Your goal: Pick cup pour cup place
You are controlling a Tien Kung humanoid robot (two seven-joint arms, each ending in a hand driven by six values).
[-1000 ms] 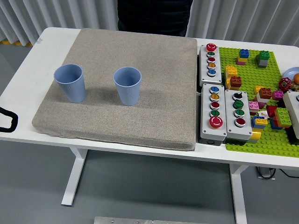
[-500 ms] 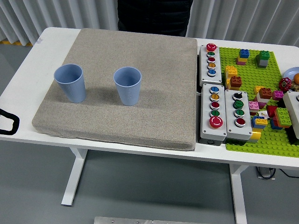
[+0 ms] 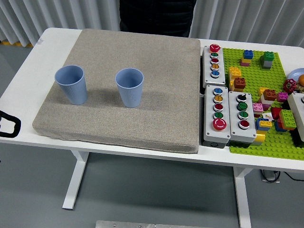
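L hand lower; 2 cups upright.

Only a black curved sliver of the left hand shows at the left edge, its fingers impossible to read. The person in dark clothing is cut off at the top edge, and the pale blue round plate at the right.

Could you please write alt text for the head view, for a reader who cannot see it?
Two blue cups, the left cup and the right cup, stand upright and apart on a beige mat on a white table, untouched. Part of the left hand shows at the left edge. Three button boxes and a green brick plate lie to the right; a person stands behind.
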